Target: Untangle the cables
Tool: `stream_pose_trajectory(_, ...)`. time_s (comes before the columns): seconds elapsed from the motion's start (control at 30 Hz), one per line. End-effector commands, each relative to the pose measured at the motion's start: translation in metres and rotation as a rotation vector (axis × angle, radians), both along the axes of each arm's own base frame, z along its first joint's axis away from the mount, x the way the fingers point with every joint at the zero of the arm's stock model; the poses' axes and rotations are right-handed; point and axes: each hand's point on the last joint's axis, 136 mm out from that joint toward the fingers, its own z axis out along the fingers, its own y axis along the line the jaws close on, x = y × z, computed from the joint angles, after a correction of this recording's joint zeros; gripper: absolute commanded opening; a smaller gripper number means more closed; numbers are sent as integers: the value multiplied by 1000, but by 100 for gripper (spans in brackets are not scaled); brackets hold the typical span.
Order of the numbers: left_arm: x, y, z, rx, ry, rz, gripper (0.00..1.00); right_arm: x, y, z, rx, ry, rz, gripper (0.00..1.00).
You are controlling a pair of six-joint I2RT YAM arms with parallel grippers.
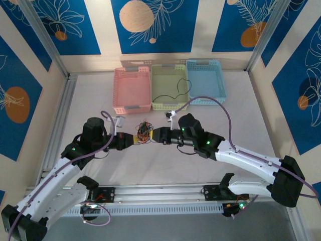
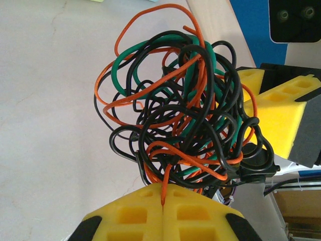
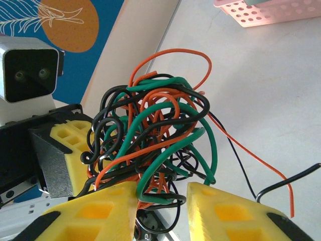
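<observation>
Table [image 1: 241, 130]: bare surface is seen on all sides of the work point, which lies on the near side of the green basket [image 1: 170, 107] and well apart from it. Ample room for drawing strands outward is judged to exist on the near side. Toward the green basket, travel is limited by its front rim and by the pink basket [image 1: 116, 90] and blue basket [image 1: 205, 102] flanking it.

Left arm [image 1: 75, 150] and right arm [image 1: 241, 153]: both are angled inward toward one point short of the green basket, so that the load is approached from opposite sides, an arrangement suited to pulling apart.

The cables [image 1: 144, 131]: a single dense clump of black, orange and green wire [image 2: 185, 115] is suspended between the two grippers, nearer the green basket's left corner than its right. No strand is yet seen freed from it.

Left gripper [image 2: 163, 201]: the jaws are pressed together on the clump's lower strands, an orange wire being pinched at the seam. An anchoring role is judged.

Right gripper [image 3: 161, 193]: the jaws are held apart, with green and black loops lying in the gap; no pinch is evident.

Loose ends [image 3: 271, 170]: one orange and one black strand trail clear of the clump over bare table.

Lone black wire [image 1: 175, 95]: it is lying inside the green basket.
</observation>
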Motion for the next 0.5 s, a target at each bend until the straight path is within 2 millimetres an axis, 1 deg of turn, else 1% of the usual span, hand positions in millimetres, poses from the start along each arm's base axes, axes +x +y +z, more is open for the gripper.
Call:
stream_pose_trajectory(0.0,-5,-4,16,-37,-38,-39,0,4,7,24,55,-31,9,31)
stream_pose_trajectory(0.3,-6,-5,15,-40,-34,-44,0,6,9,22,50,-30,10,32)
stream_pose_trajectory(0.47,-6,-6,15,-39,-34,-46,0,6,11,21,51,-30,20,25)
